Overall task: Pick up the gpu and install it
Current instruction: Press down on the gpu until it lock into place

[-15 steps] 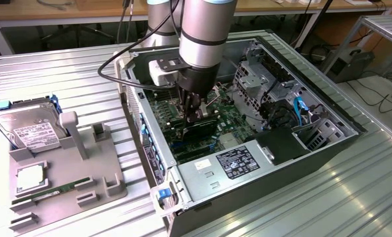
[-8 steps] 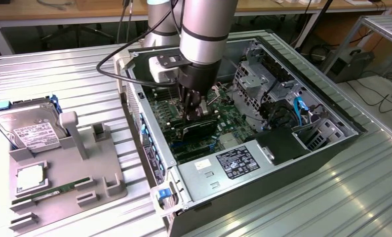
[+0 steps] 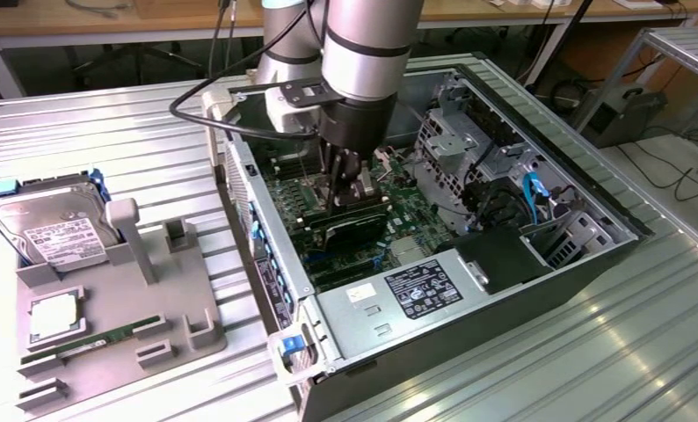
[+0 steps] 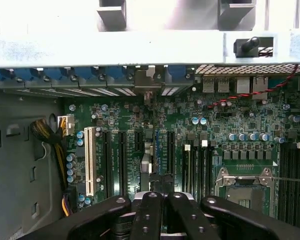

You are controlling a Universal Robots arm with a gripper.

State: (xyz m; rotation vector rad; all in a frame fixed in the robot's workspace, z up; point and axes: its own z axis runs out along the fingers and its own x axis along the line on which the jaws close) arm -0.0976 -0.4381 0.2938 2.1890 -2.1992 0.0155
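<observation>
The open computer case (image 3: 584, 189) lies on its side on the metal table. My gripper (image 3: 352, 198) reaches down into it over the green motherboard (image 3: 296, 198). It is shut on the gpu (image 3: 355, 230), a flat black card standing on edge above the expansion slots. The wrist view has my gripper (image 4: 162, 200) with its black fingers (image 4: 149, 215) close together. There the gpu (image 4: 146, 165) appears edge-on as a thin strip between two slots. Its silver end bracket (image 4: 147, 85) lies against the case's rear slot row.
A grey fixture tray (image 3: 185, 338) at the exterior view's left holds a silver hard drive (image 3: 44, 229), a green memory stick (image 3: 91, 338) and a square chip (image 3: 54, 315). Inside the case are the power supply (image 3: 432, 286), a drive cage (image 3: 461, 145), blue cables (image 3: 534, 195) and the CPU socket (image 4: 245, 182).
</observation>
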